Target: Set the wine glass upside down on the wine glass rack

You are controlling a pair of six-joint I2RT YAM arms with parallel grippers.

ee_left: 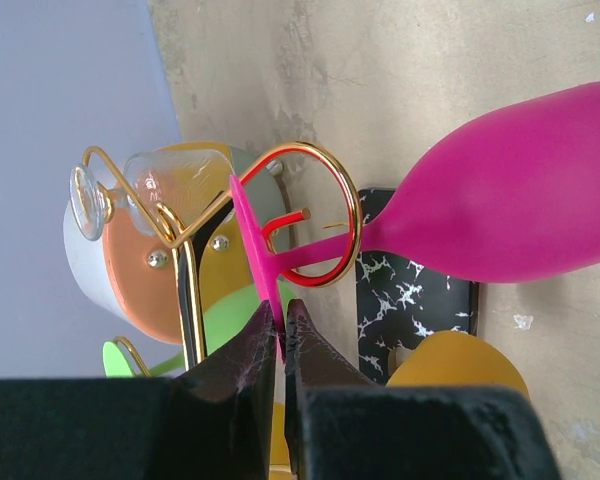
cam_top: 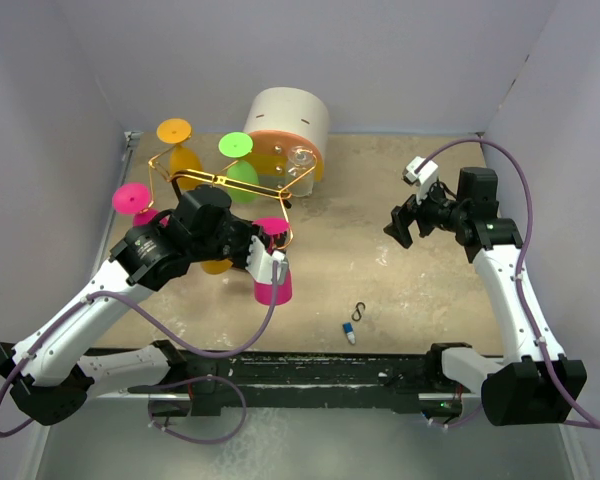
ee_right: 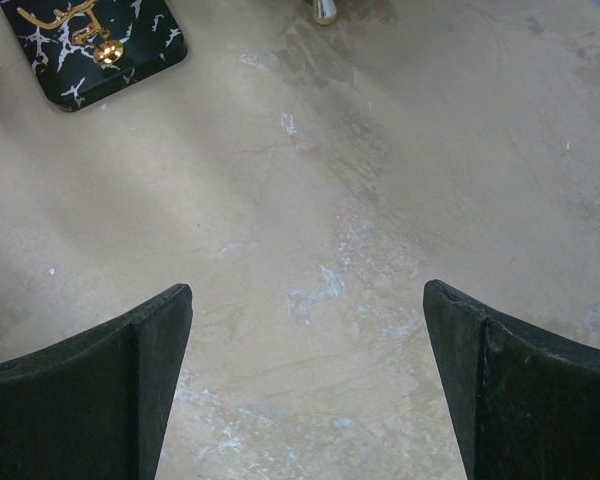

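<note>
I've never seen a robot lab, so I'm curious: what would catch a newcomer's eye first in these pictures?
Bright glasses hang upside down on the gold wine glass rack at the table's far left: an orange glass, a green glass and a pink glass. At its near hook, the left gripper pinches the foot of a magenta wine glass whose stem sits in the gold ring. On the right, the right gripper hangs wide open above the tabletop.

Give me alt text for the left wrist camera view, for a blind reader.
The left gripper is shut on the thin foot of a magenta wine glass, whose stem crosses a gold loop of the wine glass rack, bowl to the right. Behind are the rack's black marbled base and a round cream drawer box.
</note>
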